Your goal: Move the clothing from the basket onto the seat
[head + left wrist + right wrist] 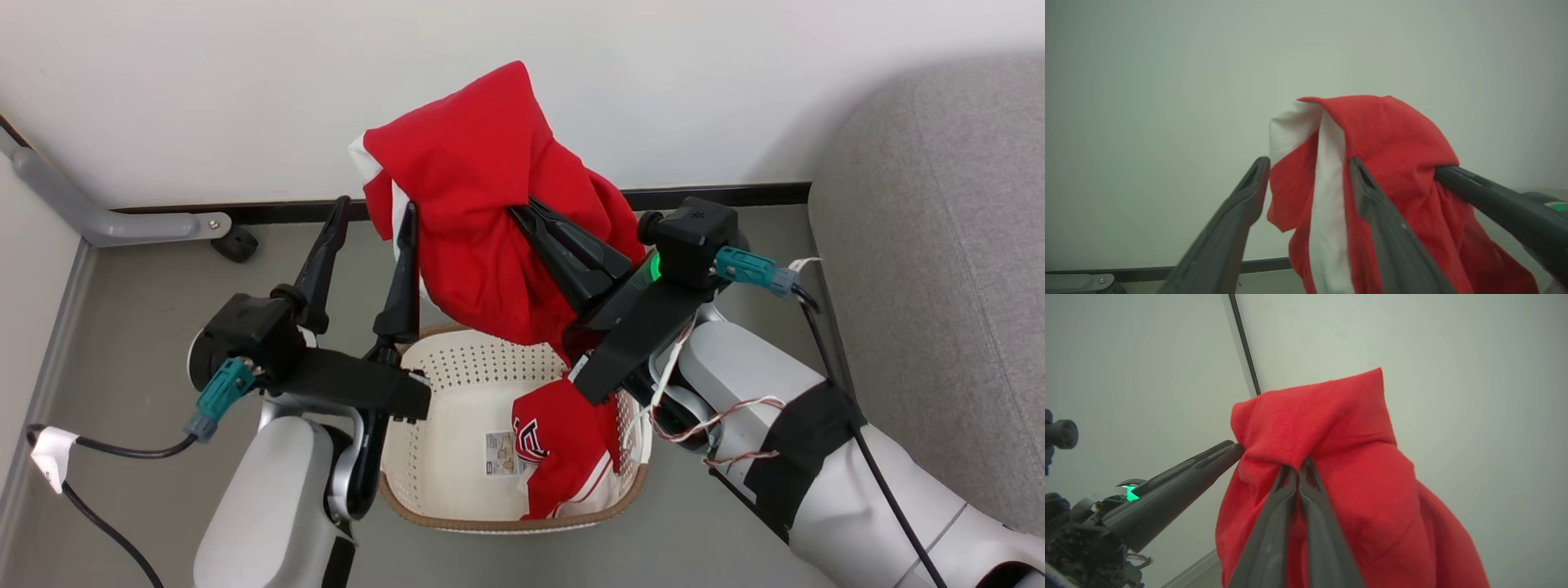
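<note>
Red soft garment (482, 204) is pinched by the right gripper (520, 210) above the rim of the perforated oval basket (457, 516); the left gripper (375, 204) is spread alongside.

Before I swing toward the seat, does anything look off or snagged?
Nothing is damaged or spilled. But the lifted red garment, pinched in the shut right hand, hangs beside, perhaps touching, one finger of the open left hand and could catch there during the swing. The second garment lies in the basket.

basket sticker (504, 454) print too small, garment lettering (535, 438) folded, illegible
</note>
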Controlling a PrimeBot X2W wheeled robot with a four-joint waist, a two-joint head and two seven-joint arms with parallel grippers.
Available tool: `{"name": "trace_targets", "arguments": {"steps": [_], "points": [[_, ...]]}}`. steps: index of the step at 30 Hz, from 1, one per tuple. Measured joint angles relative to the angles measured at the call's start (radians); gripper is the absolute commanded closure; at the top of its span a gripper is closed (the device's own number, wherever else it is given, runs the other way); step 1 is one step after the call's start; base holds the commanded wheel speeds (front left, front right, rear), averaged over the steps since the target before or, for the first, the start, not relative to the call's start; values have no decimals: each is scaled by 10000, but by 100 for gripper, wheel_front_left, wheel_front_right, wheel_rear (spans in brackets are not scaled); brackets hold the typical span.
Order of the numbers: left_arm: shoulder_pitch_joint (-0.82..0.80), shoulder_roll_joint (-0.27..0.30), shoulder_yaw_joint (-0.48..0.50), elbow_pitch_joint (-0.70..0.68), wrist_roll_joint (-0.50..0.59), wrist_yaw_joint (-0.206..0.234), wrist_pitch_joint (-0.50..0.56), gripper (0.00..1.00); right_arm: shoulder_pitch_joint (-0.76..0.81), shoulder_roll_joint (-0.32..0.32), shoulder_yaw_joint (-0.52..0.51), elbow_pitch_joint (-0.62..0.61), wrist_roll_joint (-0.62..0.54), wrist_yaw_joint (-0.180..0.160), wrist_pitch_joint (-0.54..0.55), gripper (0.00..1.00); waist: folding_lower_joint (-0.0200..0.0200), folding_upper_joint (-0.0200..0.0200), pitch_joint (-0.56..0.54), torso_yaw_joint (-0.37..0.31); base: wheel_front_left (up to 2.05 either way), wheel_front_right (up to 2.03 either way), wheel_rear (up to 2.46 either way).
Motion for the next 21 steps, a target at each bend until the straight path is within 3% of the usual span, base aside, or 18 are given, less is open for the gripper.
{"name": "trace_targets", "arguments": {"steps": [21], "points": [[1046, 339, 1108, 1235, 485, 525, 0, 0, 149, 0, -48, -284, -71, 0, -2, 100, 0, 0, -96, -68, 0, 0, 0]]}}
